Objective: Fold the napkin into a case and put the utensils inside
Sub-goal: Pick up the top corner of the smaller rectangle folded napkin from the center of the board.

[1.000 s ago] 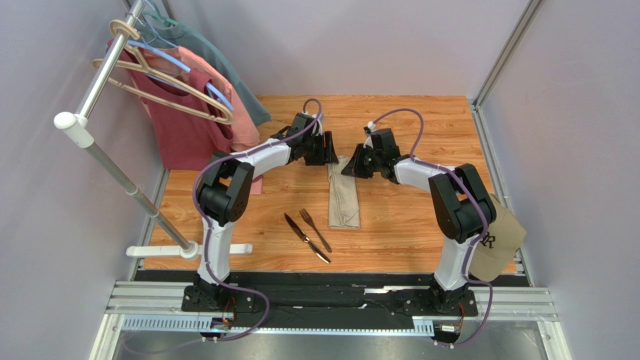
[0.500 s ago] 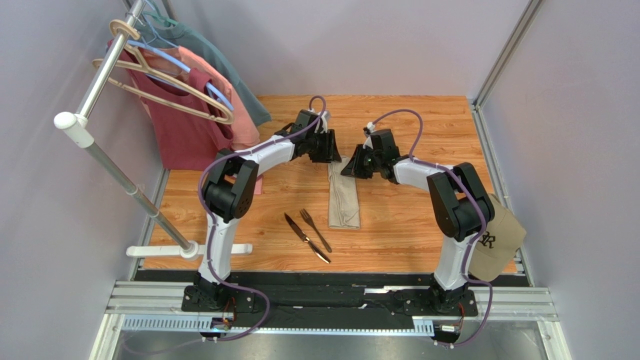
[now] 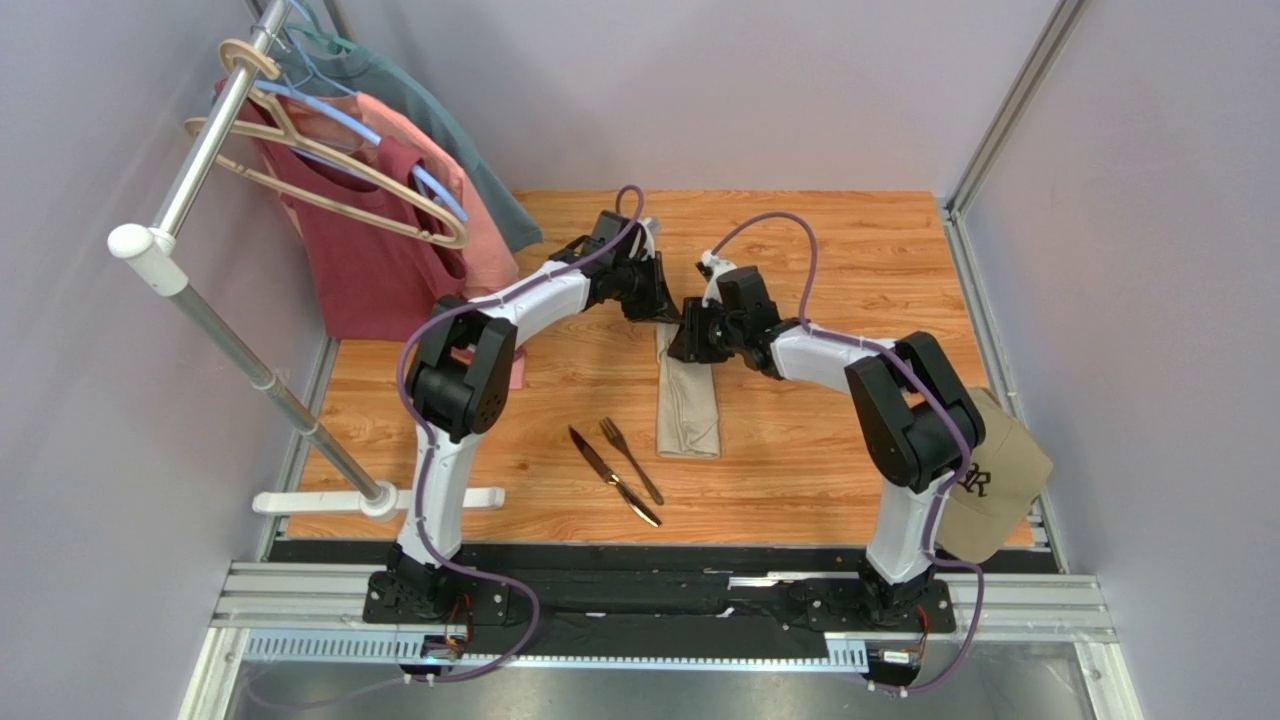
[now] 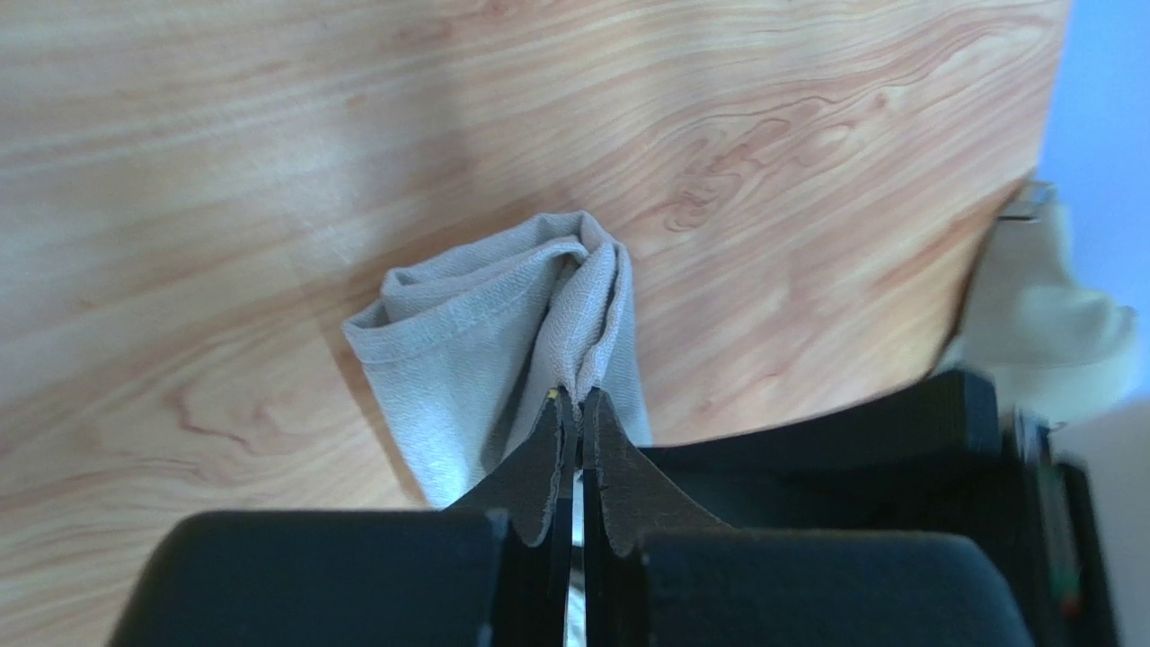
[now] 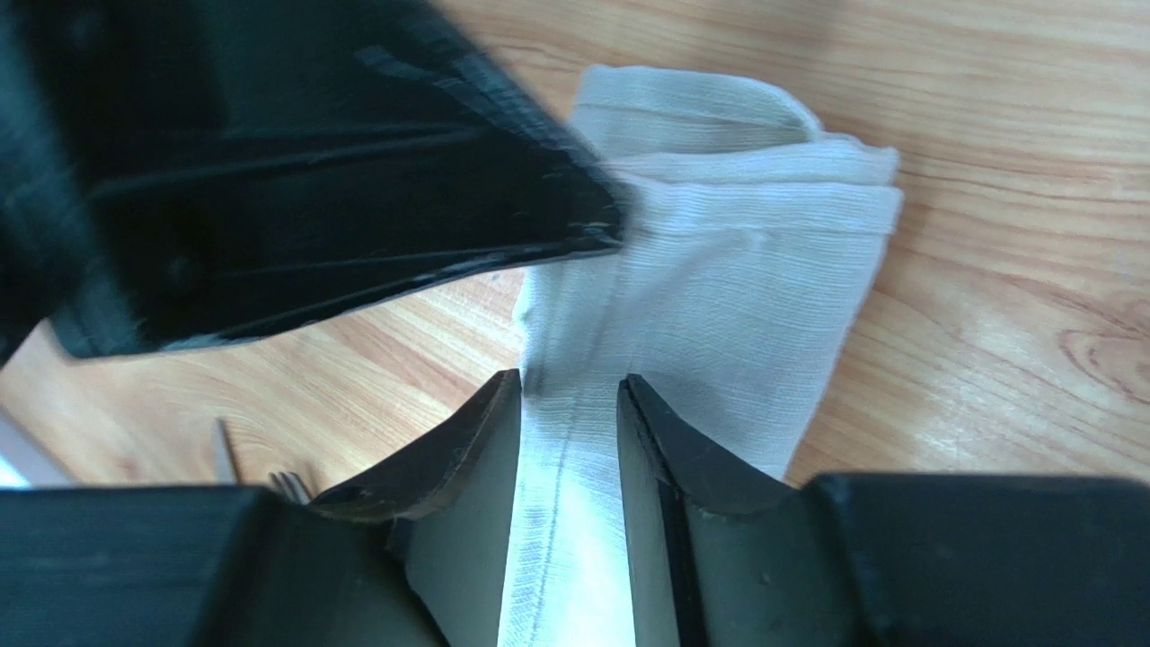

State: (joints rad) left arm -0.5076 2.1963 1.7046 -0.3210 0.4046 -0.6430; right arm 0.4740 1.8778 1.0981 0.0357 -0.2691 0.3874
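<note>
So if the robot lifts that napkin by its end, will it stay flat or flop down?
Probably flop: the napkin bunches into soft folds where the left gripper pinches it. It looks thin, so it likely drapes and may unfold.

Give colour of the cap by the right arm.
Tan cap with a dark logo; top external view shows it best.

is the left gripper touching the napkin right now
Touching. The left wrist view shows the left gripper shut, pinching a raised fold of the napkin right at its tips.
</note>
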